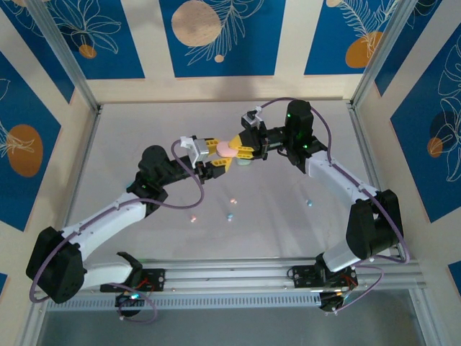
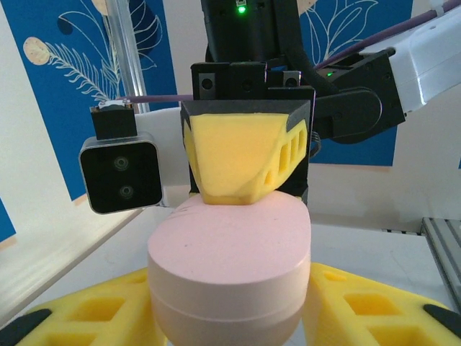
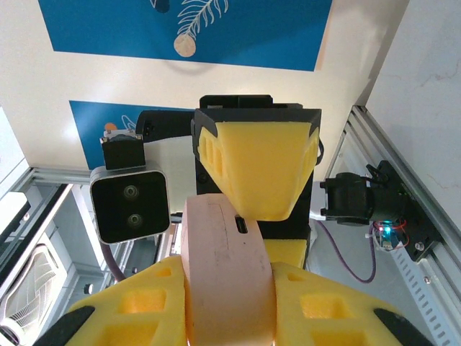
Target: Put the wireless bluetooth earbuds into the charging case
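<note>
Pink case (image 1: 228, 149) is hovering mid-table | right gripper (image 1: 246, 151) is clamping it | left gripper (image 1: 214, 155) is part open around its sides | risk: opposing pulls twisting it loose

Left gripper (image 1: 218, 154) is left of the case (image 1: 227, 149), right gripper (image 1: 243, 150) right of it; 4 earbuds (image 1: 229, 216) lie before it on the table (image 1: 144, 130).

Qty: 4 tiny earbuds (image 1: 229, 216), 1 pink chg case (image 1: 228, 149).
</note>
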